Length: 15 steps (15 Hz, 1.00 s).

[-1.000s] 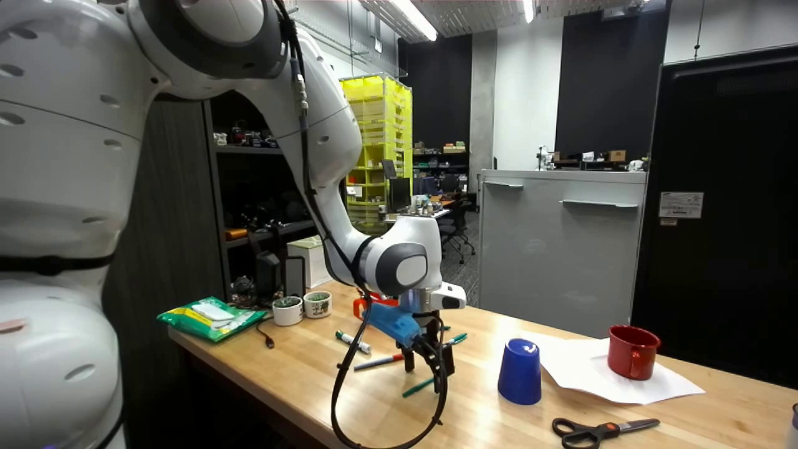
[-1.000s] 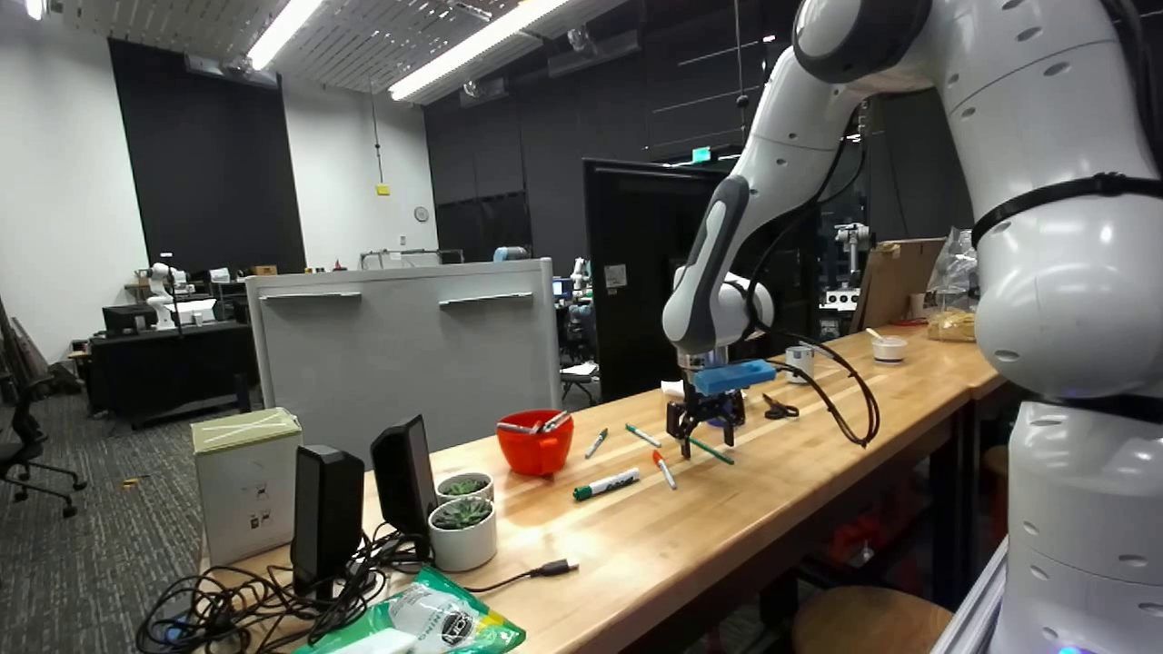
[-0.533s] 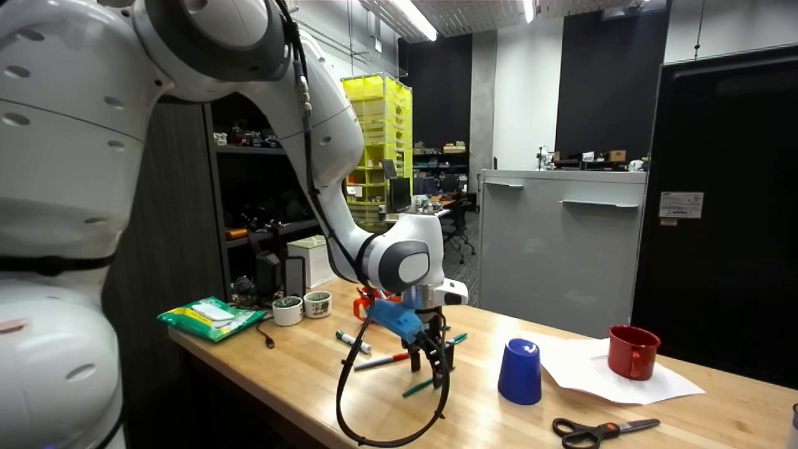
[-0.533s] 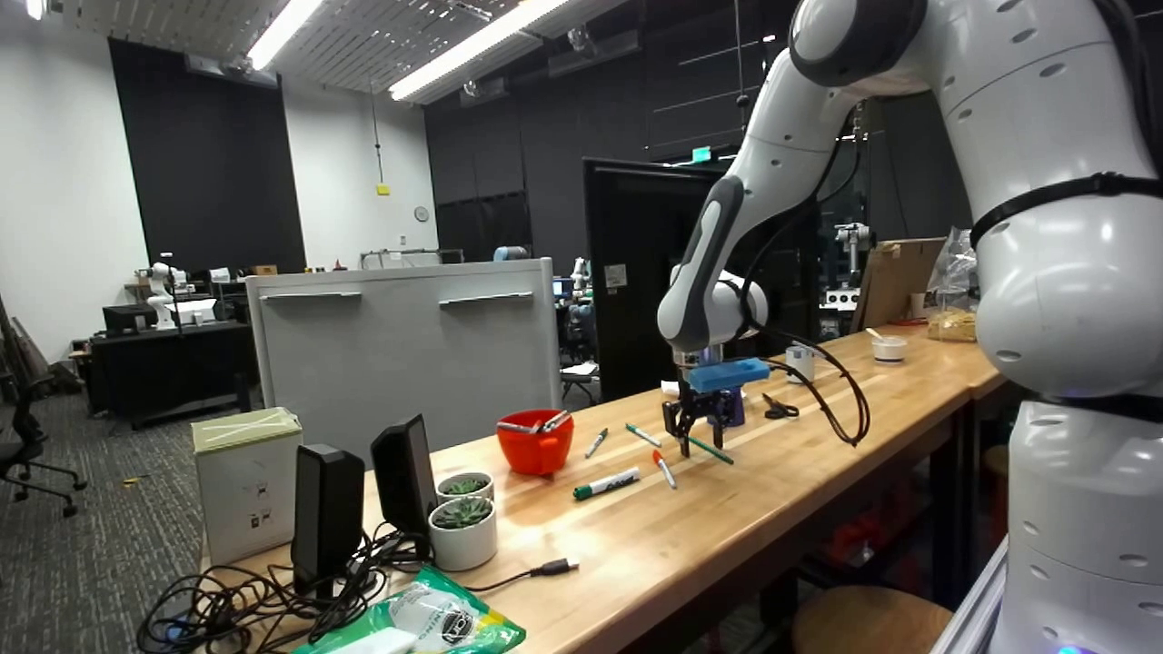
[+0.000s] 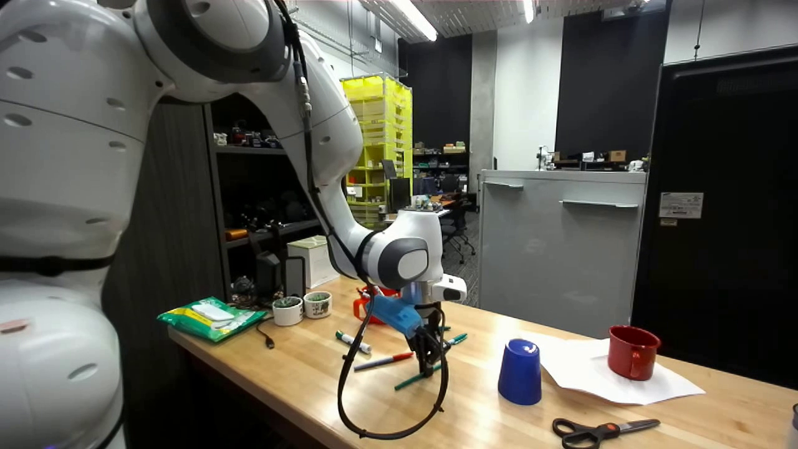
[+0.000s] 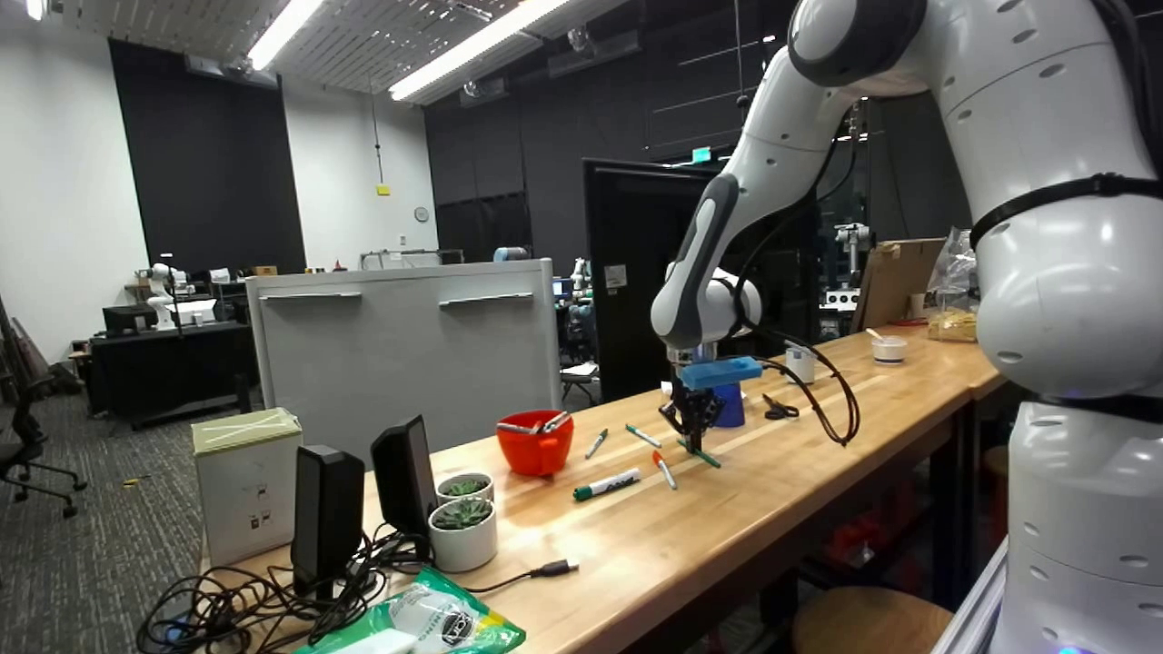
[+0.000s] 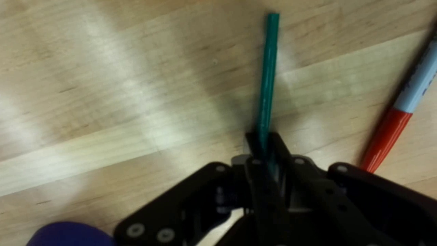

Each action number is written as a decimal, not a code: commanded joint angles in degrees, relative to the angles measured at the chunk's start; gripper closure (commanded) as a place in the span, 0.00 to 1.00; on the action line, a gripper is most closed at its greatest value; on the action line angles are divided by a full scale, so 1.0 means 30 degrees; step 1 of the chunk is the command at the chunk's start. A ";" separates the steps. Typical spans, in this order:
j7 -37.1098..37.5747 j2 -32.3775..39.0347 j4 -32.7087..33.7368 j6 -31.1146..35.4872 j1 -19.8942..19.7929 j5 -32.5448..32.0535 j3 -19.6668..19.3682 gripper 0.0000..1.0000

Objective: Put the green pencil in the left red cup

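The green pencil (image 7: 269,68) lies low over the wooden table, running up and away from the fingertips in the wrist view. My gripper (image 7: 263,143) is shut on it, one black finger on each side; the part between the fingers is mostly hidden. In both exterior views the gripper (image 5: 426,372) points straight down at table height, with the pencil (image 6: 708,458) sticking out from under it. The left red cup (image 6: 536,450), bright orange-red and wide, stands upright beyond the gripper with several markers in it. The arm partly covers that cup in an exterior view.
A red-capped marker (image 7: 392,133) lies close beside the gripper. Green-capped markers (image 6: 606,484) are scattered between gripper and cup. An upturned blue cup (image 5: 520,372), a maroon mug (image 5: 633,352) on paper and scissors (image 5: 598,430) occupy the opposite side. Potted succulents (image 6: 463,536) stand past the orange-red cup.
The fingers were wide apart around the pencil and have come together on it. The pencil has shifted slightly with them. The gripper has moved a little toward the orange-red cup.
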 commanded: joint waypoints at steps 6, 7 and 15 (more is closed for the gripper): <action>-0.0270 -0.0914 -0.0560 -0.0070 0.0326 -0.0020 -0.0197 0.98; -0.0173 -0.1089 -0.0618 -0.0076 0.0388 -0.0128 -0.0254 0.98; 0.1537 -0.3150 -0.0332 -0.0162 0.1346 -0.2187 -0.0433 0.98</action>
